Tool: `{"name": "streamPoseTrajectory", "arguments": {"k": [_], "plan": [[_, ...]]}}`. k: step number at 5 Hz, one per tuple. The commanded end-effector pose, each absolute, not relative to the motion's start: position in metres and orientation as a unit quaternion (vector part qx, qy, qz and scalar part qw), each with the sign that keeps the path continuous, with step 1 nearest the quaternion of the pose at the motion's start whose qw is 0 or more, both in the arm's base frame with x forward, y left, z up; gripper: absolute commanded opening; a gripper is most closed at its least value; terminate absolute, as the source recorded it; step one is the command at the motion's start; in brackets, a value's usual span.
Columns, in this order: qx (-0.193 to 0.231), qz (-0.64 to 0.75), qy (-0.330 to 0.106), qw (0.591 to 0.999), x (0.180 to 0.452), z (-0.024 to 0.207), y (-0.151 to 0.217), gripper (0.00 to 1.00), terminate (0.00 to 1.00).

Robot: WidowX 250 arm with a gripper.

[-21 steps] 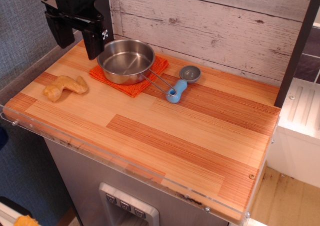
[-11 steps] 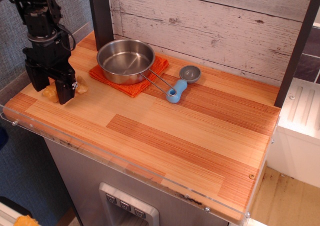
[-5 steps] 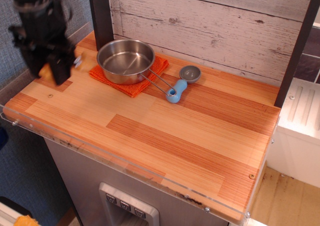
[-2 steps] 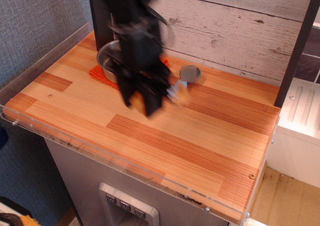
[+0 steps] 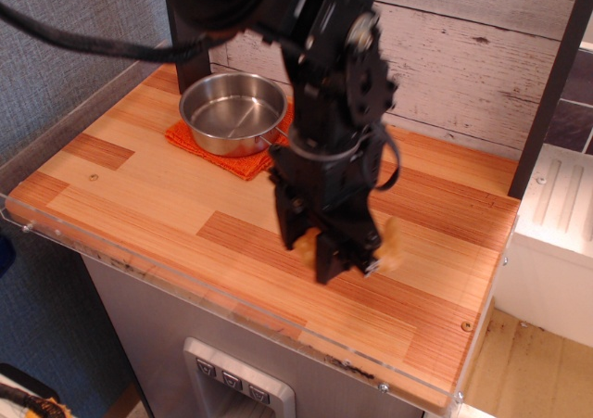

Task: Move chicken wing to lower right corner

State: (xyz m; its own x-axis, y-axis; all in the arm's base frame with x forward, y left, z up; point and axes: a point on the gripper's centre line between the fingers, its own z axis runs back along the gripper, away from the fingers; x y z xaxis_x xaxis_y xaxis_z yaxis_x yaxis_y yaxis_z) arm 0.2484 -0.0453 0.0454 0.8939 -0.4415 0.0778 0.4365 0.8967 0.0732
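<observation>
My black gripper (image 5: pixel 317 249) hangs above the right-middle of the striped wooden countertop, shut on the tan-golden chicken wing (image 5: pixel 387 248). The wing pokes out on both sides of the fingers and looks motion-blurred; I cannot tell whether it touches the wood. The lower right corner (image 5: pixel 452 367) of the countertop, with its clear acrylic rim and a small screw (image 5: pixel 466 326), lies to the right of and nearer than the gripper.
A steel pot (image 5: pixel 232 112) stands on an orange cloth (image 5: pixel 222 151) at the back left. The arm hides the blue-handled scoop. A whitewashed plank wall (image 5: pixel 463 57) backs the counter. A dark post (image 5: pixel 556 75) stands at the right.
The gripper came down on the chicken wing at the left edge, lifted it, and has carried it across the counter past the pot to the right-middle.
</observation>
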Motion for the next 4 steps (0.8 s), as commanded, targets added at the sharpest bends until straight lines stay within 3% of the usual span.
{"name": "streamPoseTrajectory", "arguments": {"k": [1,2,3,4], "plan": [[0.009,-0.229,-0.044,0.972,0.255,0.027,-0.028,0.00,0.00],[-0.010,-0.228,-0.037,0.973,0.256,0.028,-0.027,1.00,0.00],[-0.015,-0.241,-0.037,0.970,0.253,0.033,-0.029,1.00,0.00],[-0.012,-0.226,-0.065,0.972,0.248,0.066,-0.014,1.00,0.00]]}}
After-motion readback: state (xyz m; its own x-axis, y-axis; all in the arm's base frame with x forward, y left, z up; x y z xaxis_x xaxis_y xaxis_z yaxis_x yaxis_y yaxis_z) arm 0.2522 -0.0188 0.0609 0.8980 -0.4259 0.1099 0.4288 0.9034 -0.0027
